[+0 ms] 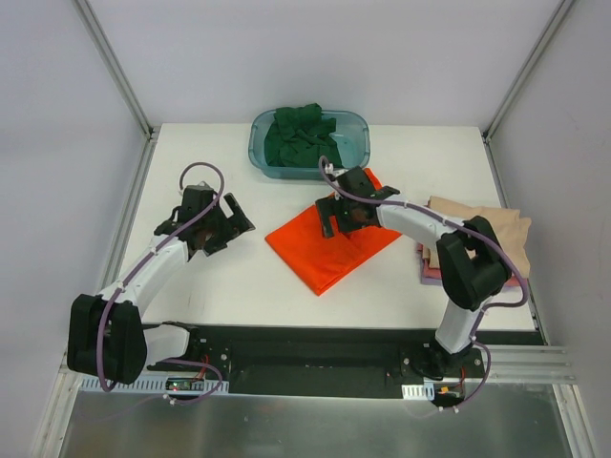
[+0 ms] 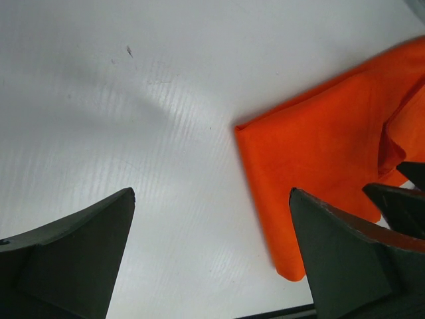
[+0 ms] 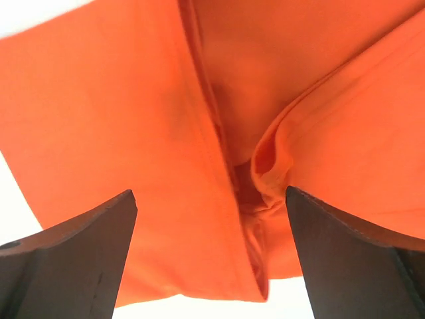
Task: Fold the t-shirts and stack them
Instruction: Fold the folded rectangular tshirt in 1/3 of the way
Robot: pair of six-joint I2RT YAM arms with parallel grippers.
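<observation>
- One white worktop (image 1: 239,286) carries everything.
- One orange-red t-shirt (image 1: 329,250) lies folded flat near its centre.
- One teal tub (image 1: 260,153) sits at the far edge, holding a crumpled dark green t-shirt (image 1: 301,138); whether it is one piece or more, I cannot tell.
- One beige t-shirt (image 1: 482,221) lies on one pink t-shirt (image 1: 431,274) at the right edge.
- Two end effectors are both spread wide and hold nothing. The left end effector (image 2: 212,196) is over bare worktop beside the orange-red t-shirt. The right end effector (image 3: 209,196) is just above that shirt's folds.
</observation>
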